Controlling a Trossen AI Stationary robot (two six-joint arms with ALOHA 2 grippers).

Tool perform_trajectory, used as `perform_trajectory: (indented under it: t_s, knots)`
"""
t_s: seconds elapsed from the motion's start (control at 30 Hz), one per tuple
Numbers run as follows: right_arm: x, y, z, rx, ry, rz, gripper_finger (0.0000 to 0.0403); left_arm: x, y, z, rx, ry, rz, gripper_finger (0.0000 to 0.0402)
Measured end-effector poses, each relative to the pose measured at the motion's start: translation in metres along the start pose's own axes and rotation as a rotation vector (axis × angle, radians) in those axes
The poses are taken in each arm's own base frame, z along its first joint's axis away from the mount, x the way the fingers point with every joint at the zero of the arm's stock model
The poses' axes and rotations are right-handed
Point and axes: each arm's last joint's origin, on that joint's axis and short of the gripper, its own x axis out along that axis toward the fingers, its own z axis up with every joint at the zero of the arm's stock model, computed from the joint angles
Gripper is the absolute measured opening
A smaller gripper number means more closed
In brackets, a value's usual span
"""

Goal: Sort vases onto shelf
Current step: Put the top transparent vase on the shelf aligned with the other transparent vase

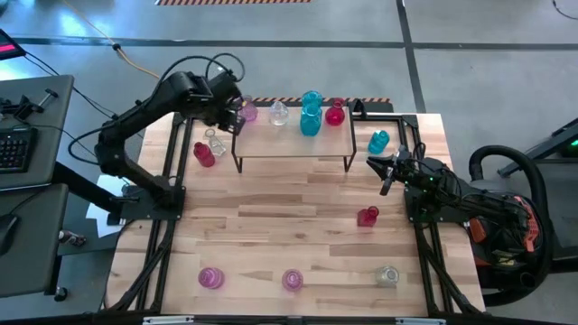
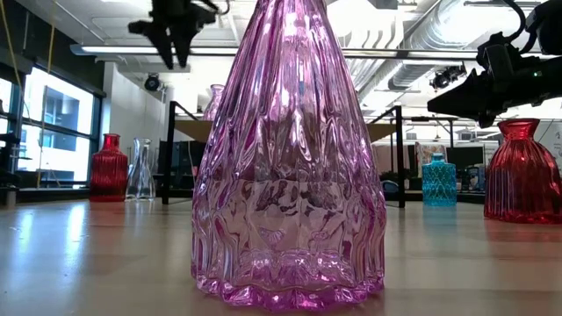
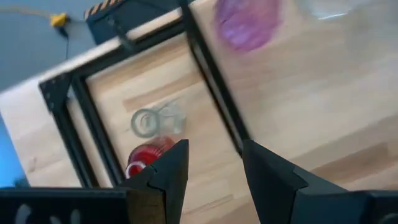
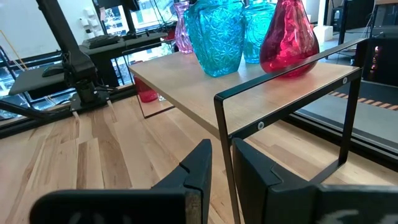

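A: What is the biggest thing, and how does it lie?

B: The slatted table [image 1: 298,226]. On its far part stands the shelf [image 1: 293,140], with its long side running left to right, parallel to the far table edge. All vases stand upright, necks pointing up.

A: Which vases are on the shelf?

B: From left to right: a pink vase [image 1: 248,113], a clear vase [image 1: 278,114], two teal vases [image 1: 311,119] close together, and a red vase [image 1: 335,113]. They keep to the back edge, so the front strip of the board is bare.

A: And the others?

B: A red and a clear one [image 1: 209,149] are left of the shelf, a teal one [image 1: 378,142] is right of it, and a red one [image 1: 367,216] is lower on the right. Three stand along the near edge: two pink [image 1: 210,278] and one clear. The middle of the table is open room.

A: The grippers?

B: The left gripper [image 3: 214,165] is above the shelf's left end, its fingers parted and holding nothing. The right gripper [image 4: 221,163] is near the shelf's right legs, its fingers almost together, nothing between them.

A: Anything hard to see?

B: In the low view a pink vase [image 2: 290,158] covers most of the shelf. The left wrist view is blurred.
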Motion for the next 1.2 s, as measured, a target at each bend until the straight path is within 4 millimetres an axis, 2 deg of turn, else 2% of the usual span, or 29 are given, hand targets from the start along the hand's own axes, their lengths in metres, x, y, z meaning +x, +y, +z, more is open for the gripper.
perform_trajectory:
  t_s: [0.27,0.53,0.87,1.2]
  knots:
    - [0.000,0.000,0.000,0.000,0.000,0.000,0.0048,0.046,0.014,-0.009,-0.102,0.118,0.050,0.0143]
    - [0.000,0.000,0.000,0.000,0.000,0.000,0.0048,0.084,0.026,-0.017,-0.161,0.202,0.058,0.0143]
    - [0.000,0.000,0.000,0.000,0.000,0.000,0.0048,0.111,0.053,-0.015,-0.166,0.213,-0.011,0.0143]
    - [0.000,0.000,0.000,0.000,0.000,0.000,0.0048,0.128,0.064,-0.014,-0.205,0.195,-0.030,0.0143]
